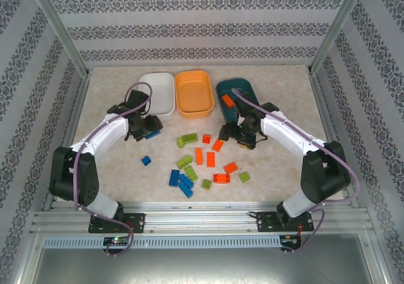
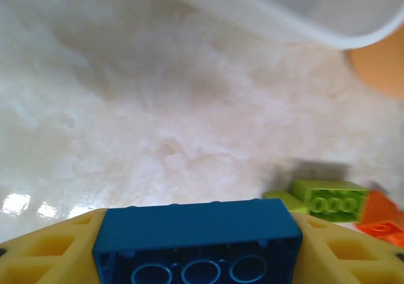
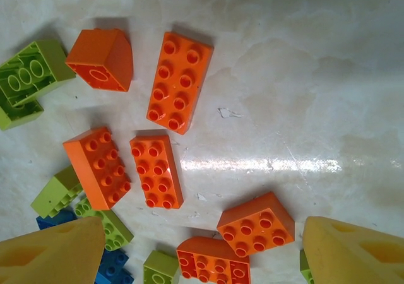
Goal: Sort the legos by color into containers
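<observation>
The left gripper (image 2: pixel 199 252) is clamped on a blue brick (image 2: pixel 197 233), just short of the white tub (image 2: pixel 303 12) and its near rim, with bare tabletop (image 2: pixel 126 107) below. The right gripper (image 3: pixel 202 252) hangs with its fingers wide apart and empty over the orange bricks (image 3: pixel 180 82), and the teal tub (image 1: pixel 247 86) is close behind it. The other legos (image 1: pixel 189 170) lie scattered mid-table between the arms, with open surface on either side.

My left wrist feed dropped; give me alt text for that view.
A blue brick sits clamped between the left gripper's yellow fingers, above the marbled table. The rim of the white tub lies ahead, with a lime green brick and an orange brick at right.
</observation>
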Controlling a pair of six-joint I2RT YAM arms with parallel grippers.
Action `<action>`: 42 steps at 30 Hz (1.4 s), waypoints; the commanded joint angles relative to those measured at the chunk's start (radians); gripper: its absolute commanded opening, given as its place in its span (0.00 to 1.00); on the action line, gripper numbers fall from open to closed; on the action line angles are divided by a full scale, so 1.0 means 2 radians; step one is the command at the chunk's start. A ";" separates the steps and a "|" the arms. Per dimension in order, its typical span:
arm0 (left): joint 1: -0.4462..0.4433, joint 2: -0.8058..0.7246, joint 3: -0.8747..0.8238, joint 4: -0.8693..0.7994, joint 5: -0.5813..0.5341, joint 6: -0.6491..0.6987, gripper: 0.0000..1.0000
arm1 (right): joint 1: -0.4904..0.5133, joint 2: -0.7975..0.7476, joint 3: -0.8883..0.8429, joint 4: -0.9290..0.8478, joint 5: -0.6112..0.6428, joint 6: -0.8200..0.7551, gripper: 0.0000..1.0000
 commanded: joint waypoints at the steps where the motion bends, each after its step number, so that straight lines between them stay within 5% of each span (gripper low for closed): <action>1: 0.008 0.002 0.057 -0.032 -0.002 0.023 0.58 | 0.006 -0.021 -0.019 0.000 0.003 0.007 0.82; 22: 0.030 0.350 0.446 -0.145 -0.016 0.077 0.58 | 0.005 -0.116 -0.145 -0.091 0.045 -0.022 0.80; 42: 0.032 0.359 0.479 -0.162 -0.003 0.065 0.86 | 0.003 -0.046 -0.176 -0.024 0.024 -0.018 0.77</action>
